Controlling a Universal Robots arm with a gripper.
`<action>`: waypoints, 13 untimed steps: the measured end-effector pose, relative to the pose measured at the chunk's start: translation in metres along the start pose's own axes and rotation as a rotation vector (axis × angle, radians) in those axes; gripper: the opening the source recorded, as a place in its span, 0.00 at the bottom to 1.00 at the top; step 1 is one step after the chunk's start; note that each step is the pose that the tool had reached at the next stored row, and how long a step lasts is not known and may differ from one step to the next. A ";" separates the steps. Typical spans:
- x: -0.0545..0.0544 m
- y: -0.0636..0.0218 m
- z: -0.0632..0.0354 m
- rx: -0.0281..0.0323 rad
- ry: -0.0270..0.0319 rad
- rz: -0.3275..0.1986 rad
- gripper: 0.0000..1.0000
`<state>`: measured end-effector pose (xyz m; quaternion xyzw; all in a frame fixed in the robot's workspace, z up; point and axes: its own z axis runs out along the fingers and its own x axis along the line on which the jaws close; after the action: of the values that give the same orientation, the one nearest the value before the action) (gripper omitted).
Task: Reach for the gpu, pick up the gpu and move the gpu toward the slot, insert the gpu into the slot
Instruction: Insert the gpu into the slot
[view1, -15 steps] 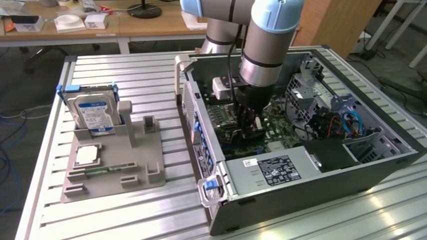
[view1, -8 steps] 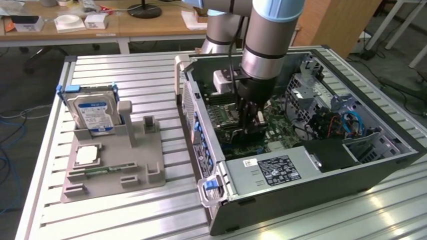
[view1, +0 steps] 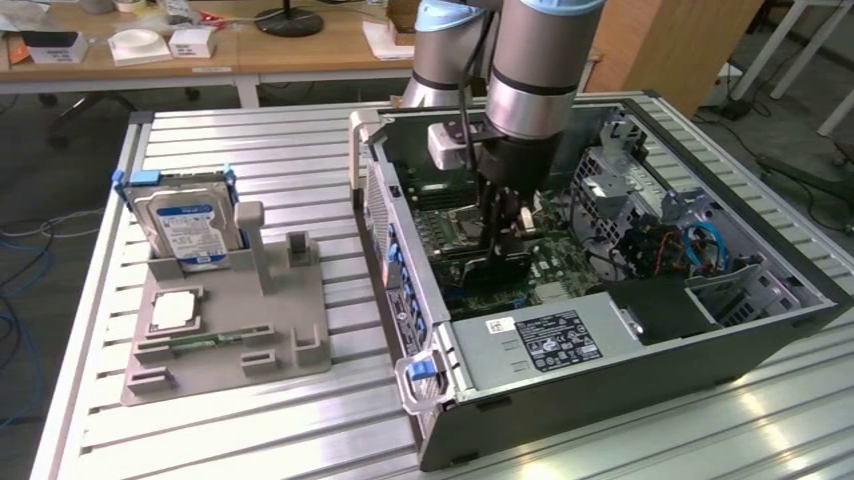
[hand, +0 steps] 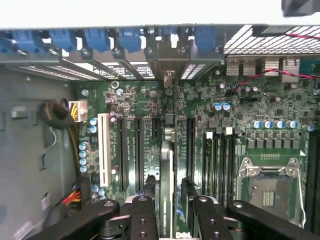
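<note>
The gpu is a thin dark card seen edge-on in the wrist view. It stands upright over the green motherboard, in line with a long black slot region between its neighbours. Its metal bracket end reaches the case's rear openings. My gripper is part open around the card, one black finger on each side. In the exterior view the gripper reaches straight down into the open computer case, with the gpu low against the board. I cannot tell how deep the card sits in the slot.
Outside the case, on the exterior view's left, a grey fixture holds a blue-labelled hard drive, a processor chip and a small green memory stick. Inside are the power supply, drive cage, blue cables and processor socket.
</note>
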<state>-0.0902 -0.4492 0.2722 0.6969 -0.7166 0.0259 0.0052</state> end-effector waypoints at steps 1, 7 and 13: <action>0.000 0.0003 -0.0015 0.0025 0.0000 0.000 0.35; 0.000 0.0005 -0.0020 0.0042 -0.0007 0.000 0.20; 0.000 0.0005 -0.0020 0.0042 -0.0007 0.000 0.10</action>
<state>-0.0908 -0.4492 0.2742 0.6969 -0.7167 0.0272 0.0035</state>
